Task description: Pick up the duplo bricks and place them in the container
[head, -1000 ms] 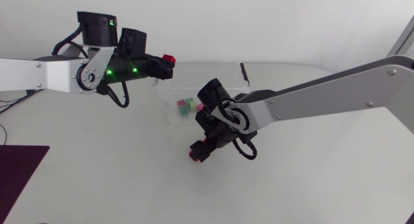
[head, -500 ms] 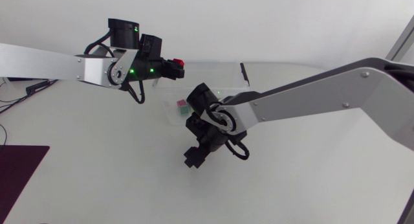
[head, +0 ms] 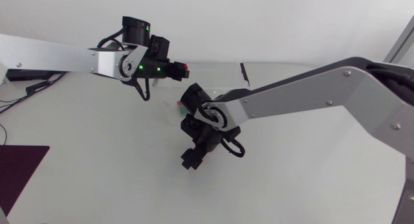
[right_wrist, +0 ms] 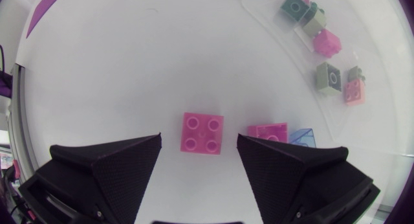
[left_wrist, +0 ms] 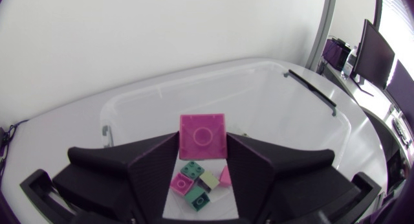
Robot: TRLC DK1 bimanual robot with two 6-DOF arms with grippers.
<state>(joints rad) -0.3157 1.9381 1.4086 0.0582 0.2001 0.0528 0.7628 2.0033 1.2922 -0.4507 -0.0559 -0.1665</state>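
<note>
Overhead, head view: the left gripper (head: 178,70) hangs above the far corner of the clear container (head: 217,76), clamped on a small reddish-pink brick (head: 186,70). The right gripper (head: 189,161) is low over the table on the container's near side, just outside its wall.

Left wrist view: the left gripper (left_wrist: 202,153) has both fingers (left_wrist: 155,169) pressed against opposite sides of the reddish-pink brick (left_wrist: 202,134), which it holds above the open container (left_wrist: 149,98). On the container's floor, directly below the held brick, lies a cluster of loose bricks (left_wrist: 194,184) in pink, green and a pale tone.

Right wrist view: the right gripper (right_wrist: 198,160) is spread wide and grips nothing. A four-stud pink brick (right_wrist: 202,133) lies on the table outside the container (right_wrist: 272,31), between the fingertips and touching neither. A second pink brick (right_wrist: 268,131) and a translucent blue piece (right_wrist: 303,137) sit nearer the container wall, beside one finger. The loose bricks (right_wrist: 328,77) show inside the container.
</note>
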